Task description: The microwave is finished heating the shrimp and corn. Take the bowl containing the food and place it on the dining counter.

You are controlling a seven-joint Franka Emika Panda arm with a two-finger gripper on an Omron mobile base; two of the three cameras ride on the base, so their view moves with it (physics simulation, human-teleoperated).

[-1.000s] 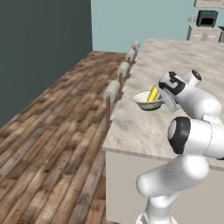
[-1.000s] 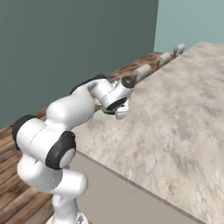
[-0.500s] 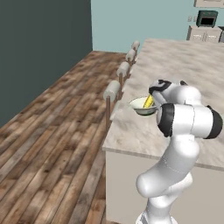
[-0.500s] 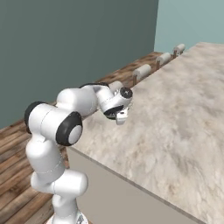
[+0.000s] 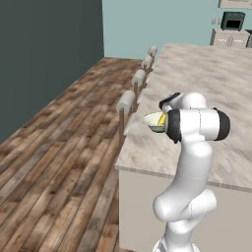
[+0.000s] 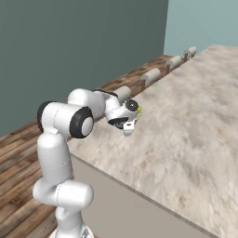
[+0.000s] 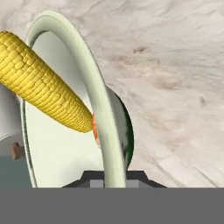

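The room was a rendered kitchen with a dark teal wall, a wood-plank floor and a long island worktop (image 5: 206,88) of beige-grey mottled stone on a cream base, a row of pale padded stools (image 5: 129,101) lined up along its left edge. A small dark oven (image 5: 232,20) sat over cream cabinets in the far corner. The white arm reached over the worktop's near end, its hand (image 6: 128,122) just above the stone.

The hand's fingers were pressed together on the thin rim of the small round bowl (image 5: 156,121), pale cream-green inside and dark green outside; in the hand view the rim (image 7: 99,105) ran straight down between the two dark tips. The bowl was held above the worktop near its stool-side edge, apparently not yet resting on it. Inside it lay the short yellow cob of corn (image 7: 41,83), with an orange sliver, likely shrimp (image 7: 95,130), tucked under its end.

By my judgement the carry was nearly over and the placing step was in hand: the next move called for lowering the bowl level until its base sat on the stone, then releasing the rim.

No brand, label or writing could be read anywhere.
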